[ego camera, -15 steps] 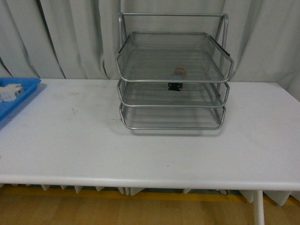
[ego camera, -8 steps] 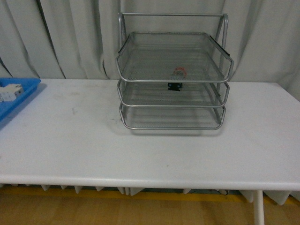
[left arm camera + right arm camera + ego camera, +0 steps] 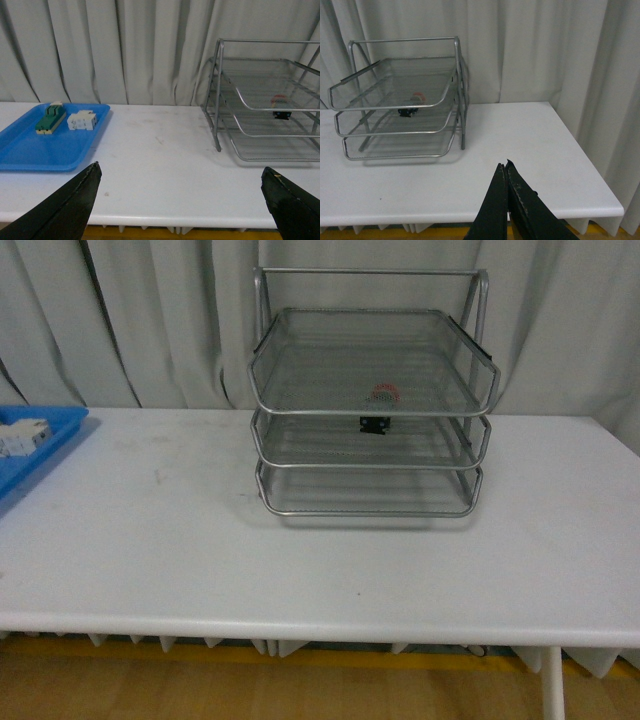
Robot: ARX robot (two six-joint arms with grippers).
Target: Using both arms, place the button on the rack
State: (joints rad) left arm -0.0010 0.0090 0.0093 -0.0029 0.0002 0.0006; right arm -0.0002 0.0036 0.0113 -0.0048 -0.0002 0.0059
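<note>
The silver three-tier wire rack [image 3: 370, 400] stands at the back middle of the white table. The button [image 3: 380, 400], red cap and dark body, lies on a mesh tier of the rack, towards its right front; it also shows in the left wrist view [image 3: 281, 107] and the right wrist view [image 3: 411, 105]. Neither arm shows in the front view. My left gripper [image 3: 182, 187] is open and empty, above the table's front edge, left of the rack [image 3: 265, 100]. My right gripper [image 3: 504, 166] is shut and empty, over the table's right front, away from the rack [image 3: 400, 100].
A flat blue tray [image 3: 45, 137] sits at the table's left end, holding a green-and-cream switch [image 3: 50, 119] and a white boxy breaker [image 3: 81, 120]. It shows at the left edge of the front view [image 3: 30, 445]. Grey curtains hang behind the table.
</note>
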